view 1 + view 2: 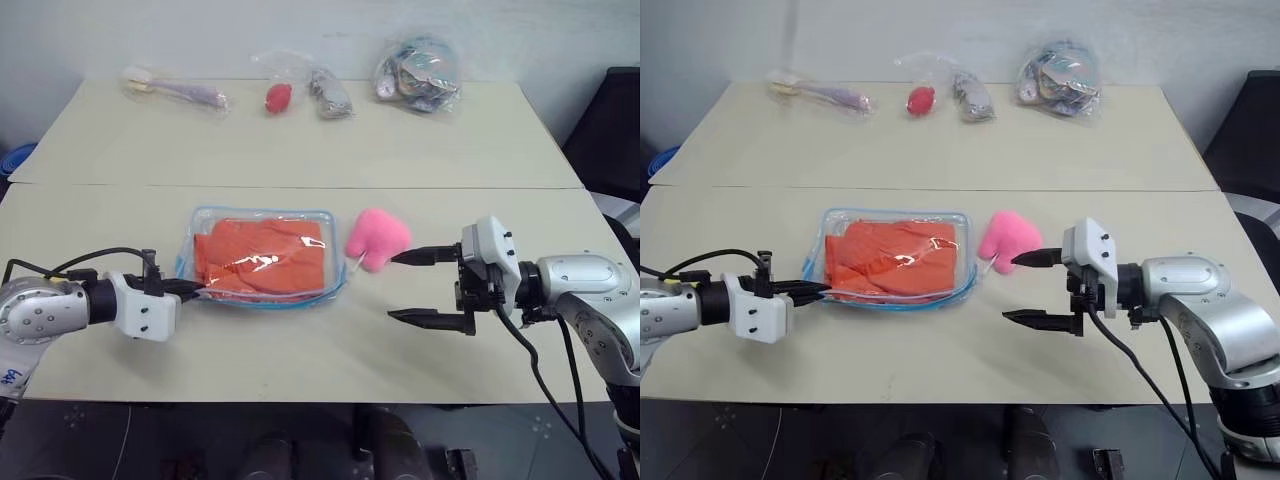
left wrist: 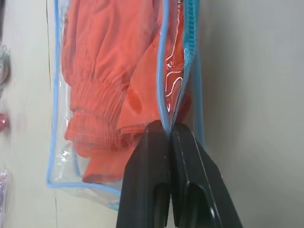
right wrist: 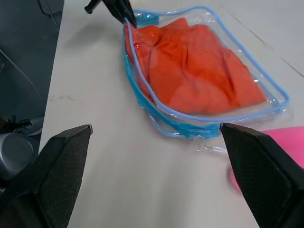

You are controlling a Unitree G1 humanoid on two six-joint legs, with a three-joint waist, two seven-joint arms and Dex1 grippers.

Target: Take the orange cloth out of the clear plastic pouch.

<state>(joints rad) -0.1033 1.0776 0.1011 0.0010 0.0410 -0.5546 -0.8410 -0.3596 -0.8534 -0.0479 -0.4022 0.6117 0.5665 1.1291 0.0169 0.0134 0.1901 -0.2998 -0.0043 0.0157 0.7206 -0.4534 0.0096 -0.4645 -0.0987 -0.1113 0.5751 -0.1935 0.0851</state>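
The clear plastic pouch point(image 1: 262, 256) lies flat on the surface point(image 1: 300, 150) with the orange cloth point(image 1: 260, 255) inside. The left tool point(image 1: 192, 290) is clamped on the pouch's blue edging at its end; the right tool point(image 1: 425, 287) hangs wide apart beside a pink puff point(image 1: 378, 238). Best now — anchor that edge firmly, then reach the right tool into the mouth. No readable labels.

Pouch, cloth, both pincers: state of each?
clear plastic pouch: flat on the table, edge pinched by left pincer.
orange cloth: wrinkled, inside the pouch.
left pincer: shut on the pouch's edge.
right pincer: open, holding nothing, beside the pink puff.
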